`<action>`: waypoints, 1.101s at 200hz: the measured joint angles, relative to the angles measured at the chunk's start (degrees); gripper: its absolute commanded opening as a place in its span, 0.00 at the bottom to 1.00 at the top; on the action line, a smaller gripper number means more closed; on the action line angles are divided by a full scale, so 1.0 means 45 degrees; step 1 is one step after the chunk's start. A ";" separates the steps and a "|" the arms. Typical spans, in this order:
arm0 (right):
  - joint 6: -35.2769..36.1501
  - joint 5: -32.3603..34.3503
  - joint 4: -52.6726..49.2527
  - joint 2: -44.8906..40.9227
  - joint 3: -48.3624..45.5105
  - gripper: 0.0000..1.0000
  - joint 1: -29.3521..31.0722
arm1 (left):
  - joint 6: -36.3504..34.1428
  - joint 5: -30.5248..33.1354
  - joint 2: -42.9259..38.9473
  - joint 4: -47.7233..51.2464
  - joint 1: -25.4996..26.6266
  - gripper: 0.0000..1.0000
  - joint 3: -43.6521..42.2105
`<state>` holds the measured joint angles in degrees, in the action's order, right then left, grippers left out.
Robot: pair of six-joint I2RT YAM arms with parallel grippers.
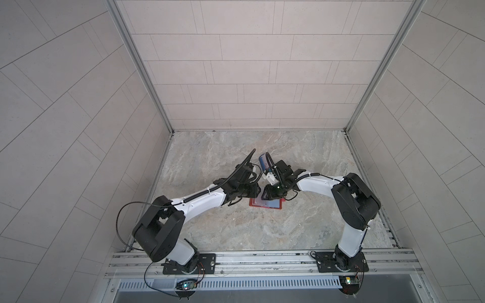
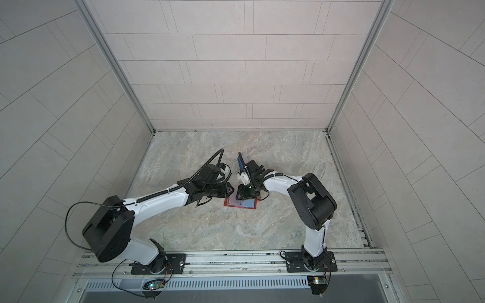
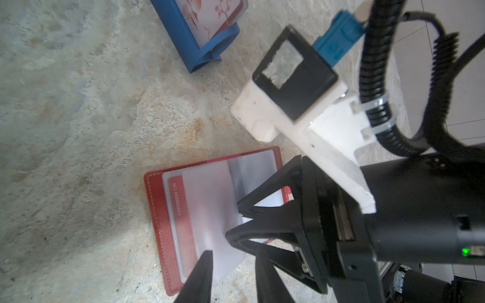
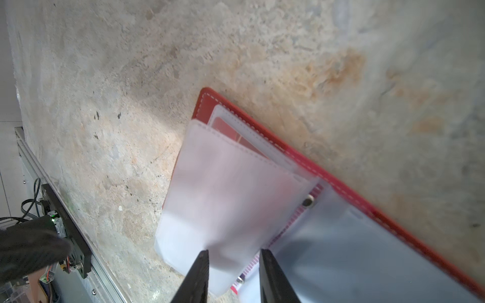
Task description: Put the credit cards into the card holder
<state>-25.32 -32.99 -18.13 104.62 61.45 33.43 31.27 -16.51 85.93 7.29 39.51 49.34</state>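
right wrist view is showing us the card holder (image 4: 203, 107) lying open and flat on the desk (image 4: 105, 105), so its pockets are facing up for loading. one clear sleeve (image 4: 223, 189) is standing tilted up off the page below. our right end effector (image 4: 233, 250) is straddling its free edge with jaws part-way apart, not clamped on it; we are judging that this is propping the pocket mouth open. under it the red card (image 4: 228, 128) is already sitting in its own sleeve, and a pale blue card (image 4: 341, 249) seems to be sitting in the other half. in the left wrist view our left end effector (image 3: 233, 251) is hovering over the same sleeve from the opposite side, jaws likewise apart and empty, likely to steady the page. the blue stand (image 3: 181, 36) is sitting near the holder with a blossom-printed card (image 3: 210, 18) leaning in it, so the task is looking unfinished.
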 measured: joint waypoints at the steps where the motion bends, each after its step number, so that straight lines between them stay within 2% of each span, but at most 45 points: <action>1: 0.0015 0.0000 0.0000 0.0010 0.0000 0.27 0.0000 | -0.0005 -0.0005 0.0010 0.0000 0.0000 0.31 -0.0005; 25: -0.0053 -0.0015 0.0044 0.0189 0.0010 0.19 0.0005 | -0.0049 -0.0146 0.0418 -0.0039 0.0000 0.29 -0.0005; 99: 0.0049 0.0053 -0.0015 0.0389 0.0107 0.07 -0.0010 | 0.0053 -0.0631 0.1753 -0.0534 0.0000 0.27 -0.0209; 169: 0.0947 0.0690 -0.0602 0.0398 0.0282 0.06 0.0039 | 0.0534 -0.0981 0.2229 -0.1195 0.0000 0.27 -0.0612; 220: 0.1598 0.2215 -0.1797 0.0393 0.0884 0.07 0.0092 | 0.1175 -0.1753 0.2477 -0.1724 0.0000 0.27 -0.0612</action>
<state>-18.13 -23.03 -26.22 106.39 65.43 33.85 36.56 -24.40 97.08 -0.47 39.51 46.59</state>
